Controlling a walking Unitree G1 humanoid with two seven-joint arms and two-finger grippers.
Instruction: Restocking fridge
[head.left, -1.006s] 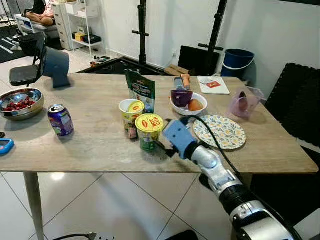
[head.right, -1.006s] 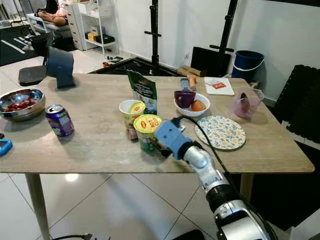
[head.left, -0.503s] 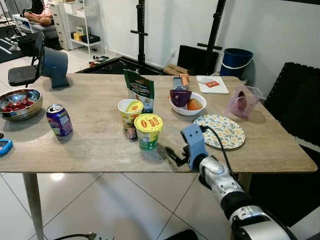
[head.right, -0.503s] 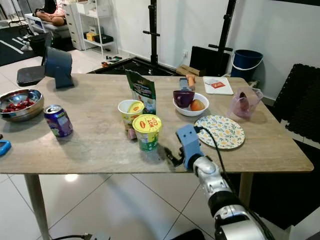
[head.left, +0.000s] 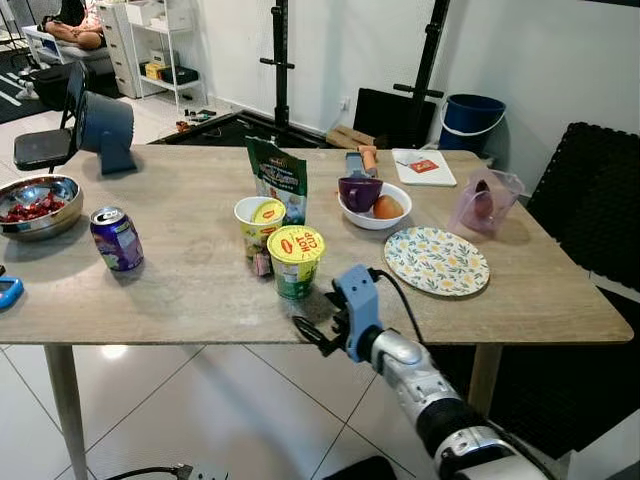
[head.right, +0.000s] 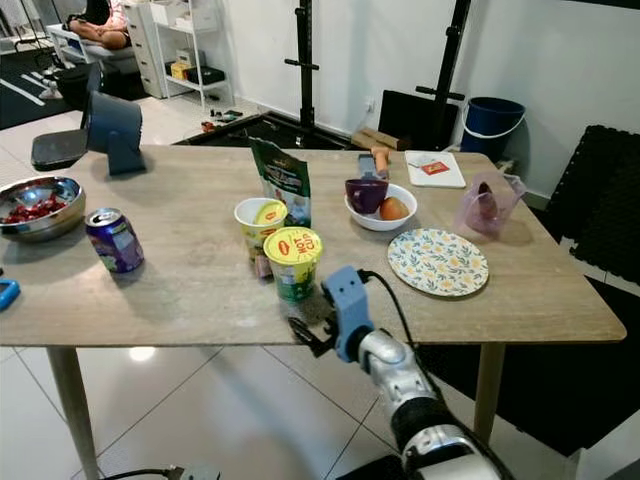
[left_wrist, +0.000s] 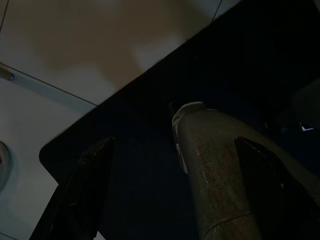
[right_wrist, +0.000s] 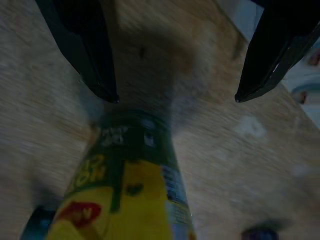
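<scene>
Wooden surface (head.left: 200, 290) carrying a noodle cup (head.left: 296, 262); my right gripper (head.left: 306, 334) is hovering at its near edge, jaws open, empty.

The right arm (head.left: 420, 380) is reaching forward and leftward, its right gripper (head.left: 308, 336) hanging with jaws spread apart and holding nothing. The left gripper (left_wrist: 175, 200) is pointing downward.

Right wrist view motion-blurred: print on the green-and-yellow noodle cup (right_wrist: 127, 190) unreadable, cup cut off by the frame edge. Left wrist view very dark; grey rounded object (left_wrist: 215, 165) between the fingers unidentifiable. Small blue gadget (head.left: 8, 291) cropped at the wooden desk (head.left: 190, 290) edge. Seated person (head.left: 75, 25) cropped at the top corner.
</scene>
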